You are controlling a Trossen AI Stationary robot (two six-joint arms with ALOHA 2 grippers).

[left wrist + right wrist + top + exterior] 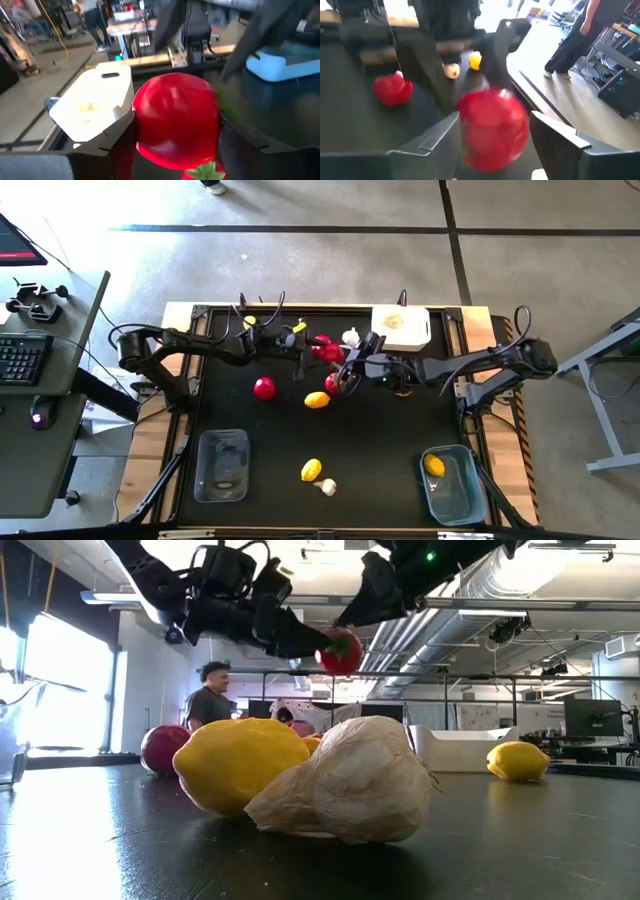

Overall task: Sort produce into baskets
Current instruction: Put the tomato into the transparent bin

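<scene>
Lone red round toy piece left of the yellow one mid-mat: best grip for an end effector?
Across the widest part of the lone round red toy piece, straight down from above: it sits apart on the black mat, leaving room for a finger on either side. Stem direction unclear.

No text, label, brand, number or sign can be read in any view; the papers on the back wall in the low view are too small to make out.

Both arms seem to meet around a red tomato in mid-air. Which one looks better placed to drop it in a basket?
Probably the left: the left gripper grips the red tomato, lifted off the table, while the right gripper looks open beside it.
</scene>
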